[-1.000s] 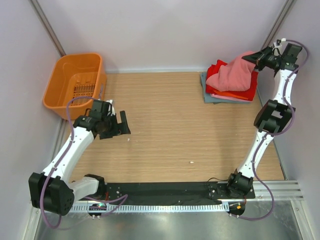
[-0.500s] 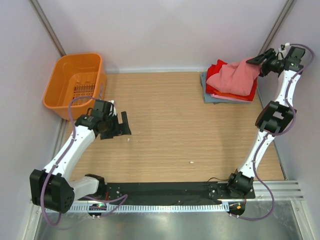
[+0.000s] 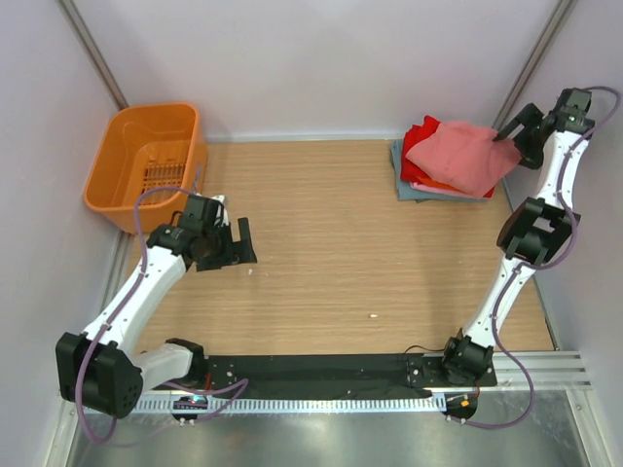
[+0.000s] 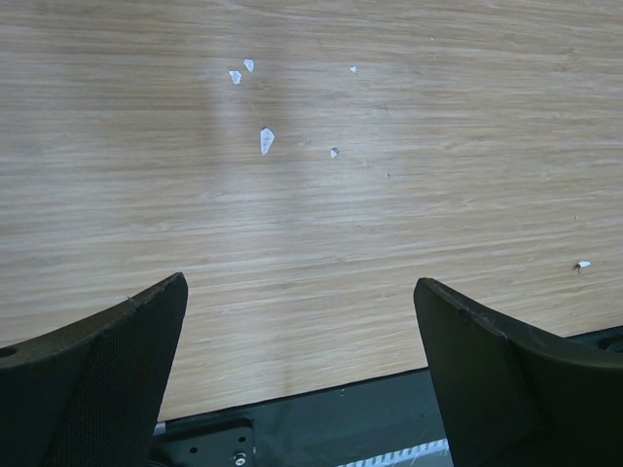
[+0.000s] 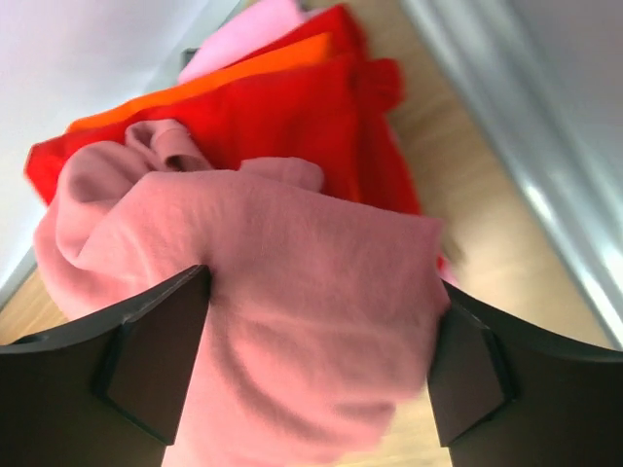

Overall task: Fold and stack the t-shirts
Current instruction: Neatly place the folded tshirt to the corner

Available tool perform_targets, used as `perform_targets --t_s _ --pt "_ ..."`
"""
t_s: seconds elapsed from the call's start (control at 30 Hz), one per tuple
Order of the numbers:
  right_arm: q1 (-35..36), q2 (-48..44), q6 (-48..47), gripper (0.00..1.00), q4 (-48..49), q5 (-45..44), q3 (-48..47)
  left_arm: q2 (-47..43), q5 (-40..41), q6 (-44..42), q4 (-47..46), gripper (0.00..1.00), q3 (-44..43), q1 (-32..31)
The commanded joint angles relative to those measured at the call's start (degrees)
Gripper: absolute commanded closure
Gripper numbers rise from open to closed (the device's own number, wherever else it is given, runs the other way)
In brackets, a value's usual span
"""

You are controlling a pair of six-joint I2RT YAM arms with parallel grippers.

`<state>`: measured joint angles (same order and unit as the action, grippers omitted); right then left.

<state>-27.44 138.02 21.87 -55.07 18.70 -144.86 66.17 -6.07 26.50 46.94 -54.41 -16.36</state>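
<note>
Right claw (image 3: pixel 513 134) is at the far right corner, at the right edge of the shirt stack. Its jaws are spread wide in the right wrist view (image 5: pixel 311 379), released, with the salmon-pink shirt (image 5: pixel 292 282) bulging between the two fingers. I can't tell if the fingers touch the fabric.

The salmon-pink shirt (image 3: pixel 458 156) lies on top of the stack, rumpled rather than flat. A fold is bunched at its far end and it covers most of the pile.

Under it, going down:
- the red shirt (image 3: pixel 421 131), which sticks out on the far left side and shows clearly in the wrist view (image 5: pixel 292 107)
- the orange shirt (image 5: pixel 195 88), showing as a thin edge
- the pale pink shirt (image 5: pixel 243 34), just visible beyond that
- the grey-blue shirt (image 3: pixel 401 185) at the bottom, peeking out on the left side

The stack sits on the tabletop (image 3: pixel 341 253), close to the back wall and the right wall.

Left claw (image 3: pixel 229 243) is over the left side of the tabletop, well apart from the stack. Its jaws are fully spread and holding nothing. The left wrist view (image 4: pixel 302 370) shows only bare wood, a few white specks (image 4: pixel 266 139) and the table's dark front edge.

The orange basket (image 3: pixel 107 165) is at the far left corner, just beyond the left arm.
</note>
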Motion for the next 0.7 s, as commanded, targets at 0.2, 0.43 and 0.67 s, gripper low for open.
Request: perform_targets --t_s 0.2,0.43,0.67 --pt "1.6 -21.1 -1.7 0.00 2.2 -21.6 0.1 -2.5 -0.1 -0.5 -1.0 0.00 -0.2 -0.2" --pt "15.7 -16.0 -5.4 0.00 3.1 -19.4 -5.6 -2.9 -0.4 -0.5 -1.0 0.00 -0.2 -0.2" --pt "22.7 -8.3 -5.4 0.00 5.3 -24.9 -5.6 -3.3 -0.6 -0.4 -1.1 0.00 0.0 -0.2"
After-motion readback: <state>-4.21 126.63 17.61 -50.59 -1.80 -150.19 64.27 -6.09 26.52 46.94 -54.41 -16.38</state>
